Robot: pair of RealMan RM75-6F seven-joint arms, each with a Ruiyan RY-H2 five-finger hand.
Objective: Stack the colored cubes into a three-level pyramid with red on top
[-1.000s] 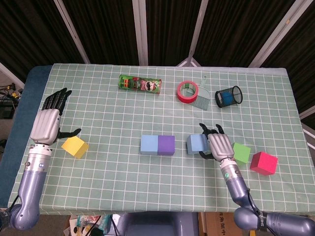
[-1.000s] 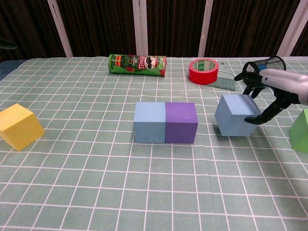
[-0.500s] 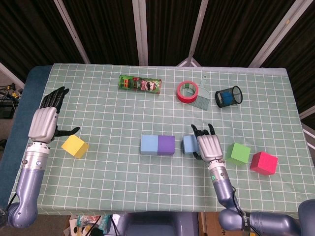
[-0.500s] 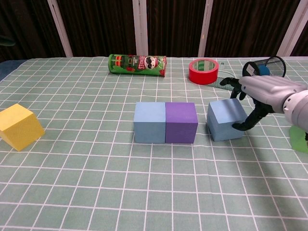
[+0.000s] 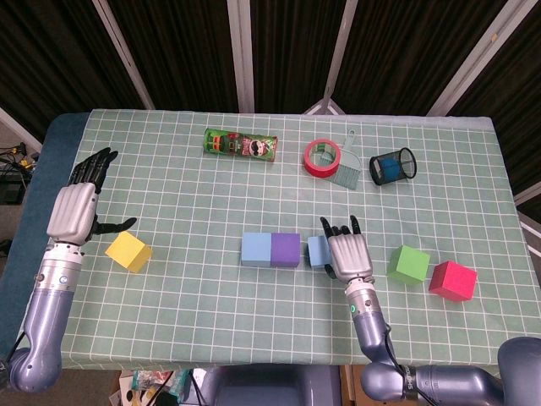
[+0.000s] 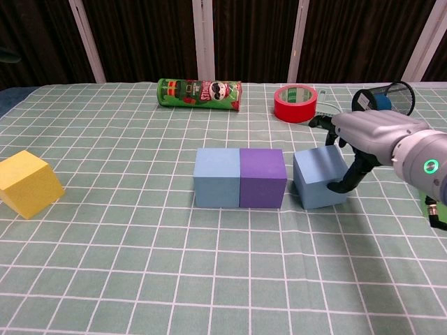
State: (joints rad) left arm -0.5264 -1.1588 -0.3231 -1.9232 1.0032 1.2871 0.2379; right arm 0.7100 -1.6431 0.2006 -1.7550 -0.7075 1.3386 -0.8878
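Observation:
A light blue cube (image 5: 256,249) and a purple cube (image 5: 286,249) stand side by side mid-table. A second blue cube (image 5: 316,251) (image 6: 318,176) sits on the cloth just right of the purple one (image 6: 262,178), with a narrow gap between them. My right hand (image 5: 348,254) (image 6: 370,132) holds this cube, its thumb on the near right side and its fingers over the far edge. The green cube (image 5: 409,264) and red cube (image 5: 452,281) lie to the right. My left hand (image 5: 74,210) hovers open beside the yellow cube (image 5: 128,252) (image 6: 26,183).
At the back lie a green crisps can (image 5: 241,145), a red tape roll (image 5: 322,158), a small brush (image 5: 345,169) and a black mesh cup (image 5: 393,165). The table's front edge runs well below the cubes.
My right hand has slid the second blue cube leftward, away from the green cube and almost up to the purple one. The left hand has barely moved.

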